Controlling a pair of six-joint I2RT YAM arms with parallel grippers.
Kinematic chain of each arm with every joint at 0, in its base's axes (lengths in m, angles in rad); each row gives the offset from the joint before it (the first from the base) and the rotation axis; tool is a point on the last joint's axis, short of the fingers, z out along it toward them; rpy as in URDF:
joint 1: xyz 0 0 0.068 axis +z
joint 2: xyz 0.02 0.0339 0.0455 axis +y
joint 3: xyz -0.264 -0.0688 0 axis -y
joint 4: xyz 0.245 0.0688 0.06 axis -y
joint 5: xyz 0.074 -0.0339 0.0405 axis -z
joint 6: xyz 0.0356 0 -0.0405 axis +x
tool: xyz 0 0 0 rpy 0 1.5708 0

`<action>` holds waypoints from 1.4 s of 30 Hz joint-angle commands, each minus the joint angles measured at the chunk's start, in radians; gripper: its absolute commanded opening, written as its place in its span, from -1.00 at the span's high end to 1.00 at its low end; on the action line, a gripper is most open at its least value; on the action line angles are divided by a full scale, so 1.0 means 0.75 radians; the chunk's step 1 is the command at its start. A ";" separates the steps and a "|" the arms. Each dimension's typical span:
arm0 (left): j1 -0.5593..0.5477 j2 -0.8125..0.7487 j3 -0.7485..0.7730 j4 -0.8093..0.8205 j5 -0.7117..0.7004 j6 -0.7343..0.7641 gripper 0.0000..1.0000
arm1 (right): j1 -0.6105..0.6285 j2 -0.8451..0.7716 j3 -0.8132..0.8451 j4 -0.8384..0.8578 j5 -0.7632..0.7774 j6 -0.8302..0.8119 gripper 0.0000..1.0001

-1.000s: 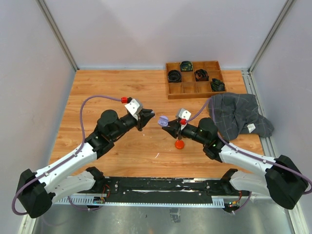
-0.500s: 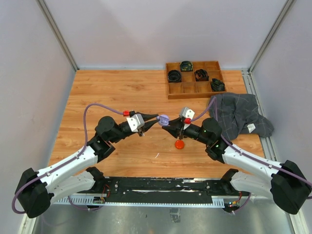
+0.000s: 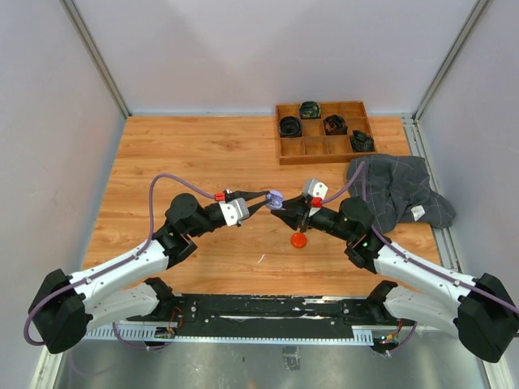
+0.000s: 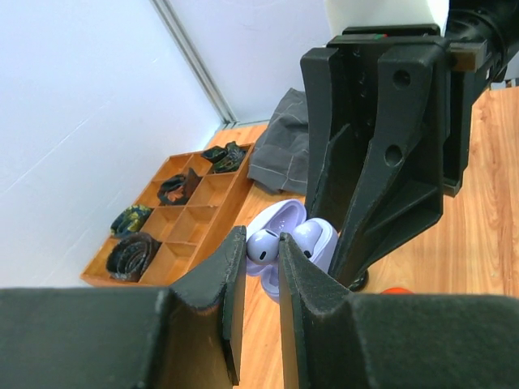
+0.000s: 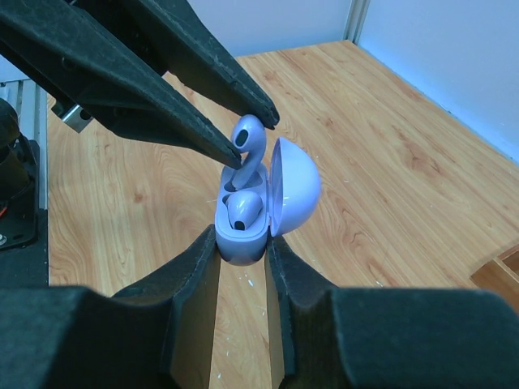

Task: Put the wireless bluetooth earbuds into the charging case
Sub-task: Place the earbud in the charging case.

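Hazards: the left gripper [image 5: 253, 138] pinches one lilac earbud [image 5: 248, 132] by its head, with the stem pointing down into the empty socket of the charging case [image 5: 242, 237]. If the stem is off the socket axis, a downward push would likely jam it on the rim or lever the case out of its hold. Opening early would probably drop the bud onto the table [image 3: 186, 154]. The left fingertips sit just beside the open lid and could knock it shut.

Condition: the right gripper [image 3: 281, 207] clamps the case base, jaws pressed on both sides, above the table's middle. The case is pale lilac, glossy and rounded, lid hinged open; a second earbud [image 5: 242, 209] lies seated in the other socket
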 commanded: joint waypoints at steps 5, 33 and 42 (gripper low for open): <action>-0.016 0.000 -0.025 0.059 0.007 0.114 0.57 | 0.000 -0.047 0.061 -0.013 -0.017 0.001 0.99; -0.053 -0.019 -0.103 0.057 0.117 0.154 0.48 | 0.000 -0.046 0.063 -0.005 0.001 -0.017 0.99; -0.052 -0.047 -0.127 0.057 0.098 0.134 0.19 | 0.000 -0.036 0.063 0.001 0.003 -0.019 0.99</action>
